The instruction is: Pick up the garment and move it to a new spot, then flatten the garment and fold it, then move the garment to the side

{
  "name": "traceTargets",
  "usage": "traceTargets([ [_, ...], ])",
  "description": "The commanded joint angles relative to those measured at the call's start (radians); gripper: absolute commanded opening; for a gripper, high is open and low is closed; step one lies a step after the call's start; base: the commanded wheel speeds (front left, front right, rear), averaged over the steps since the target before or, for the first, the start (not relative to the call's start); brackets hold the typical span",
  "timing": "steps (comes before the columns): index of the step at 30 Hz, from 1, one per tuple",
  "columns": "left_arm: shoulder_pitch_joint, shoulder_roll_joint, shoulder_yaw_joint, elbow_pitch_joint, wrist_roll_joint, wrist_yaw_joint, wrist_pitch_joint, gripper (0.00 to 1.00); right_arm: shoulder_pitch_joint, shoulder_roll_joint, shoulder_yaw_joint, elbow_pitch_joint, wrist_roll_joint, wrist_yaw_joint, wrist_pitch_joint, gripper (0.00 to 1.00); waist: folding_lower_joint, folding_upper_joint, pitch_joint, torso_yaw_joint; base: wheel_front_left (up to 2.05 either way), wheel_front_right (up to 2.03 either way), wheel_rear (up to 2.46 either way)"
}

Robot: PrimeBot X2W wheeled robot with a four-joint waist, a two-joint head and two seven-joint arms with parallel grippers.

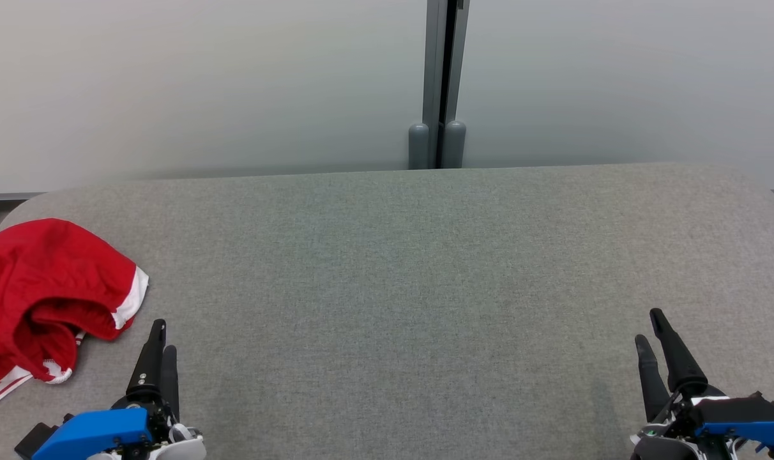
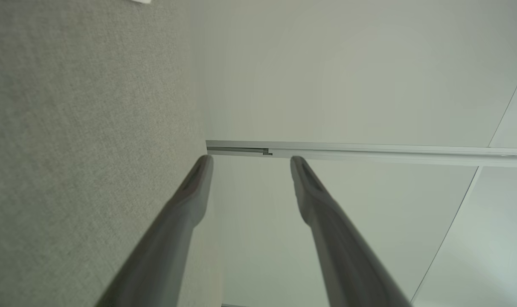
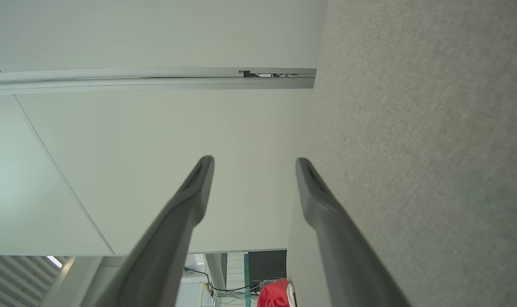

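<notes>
A grey fabric table (image 1: 393,255) stretched before you. A crumpled red garment (image 1: 42,287) with white trim lay at its left edge. Your left gripper (image 1: 165,337), just beside the garment, and your right gripper (image 1: 648,326), well apart at the far right, both stood spread wide, holding nothing.

No readable text, label, brand or number anywhere — nothing legible at all.

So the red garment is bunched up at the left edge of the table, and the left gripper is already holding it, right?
Not quite. The garment is bunched at the left edge of the table, but the left gripper is open and empty, just beside it without touching. The head view shows this.
</notes>
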Motion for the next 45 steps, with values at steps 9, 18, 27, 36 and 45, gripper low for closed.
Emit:
traceTargets([
  [9,-0.024,0.008,-0.005,-0.016,0.181,-0.001,-0.048,1.0,-0.014,-0.041,0.042,-0.013,-0.132,0.003,-0.057,1.0,0.0,0.0,0.002,0.001,0.0,0.0,0.0],
  [18,-0.018,0.01,-0.033,-0.006,0.381,0.013,-0.088,1.0,-0.013,-0.048,0.058,-0.009,-0.308,0.004,-0.097,1.0,0.0,0.0,0.005,0.002,0.0,0.0,0.0],
  [27,-0.015,0.011,-0.063,0.005,0.554,0.032,-0.124,1.0,-0.013,-0.053,0.075,-0.002,-0.474,0.004,-0.133,1.0,0.0,0.0,0.008,0.005,0.0,0.0,0.0],
  [36,-0.009,0.012,-0.087,0.013,0.715,0.057,-0.156,1.0,-0.014,-0.059,0.088,0.009,-0.638,0.005,-0.166,1.0,0.0,0.0,0.01,0.007,0.0,0.0,0.0],
  [45,-0.005,0.012,-0.109,0.018,0.846,0.07,-0.186,1.0,-0.012,-0.059,0.098,0.027,-0.769,0.005,-0.196,1.0,0.0,0.0,0.013,0.009,0.0,0.0,0.0],
])
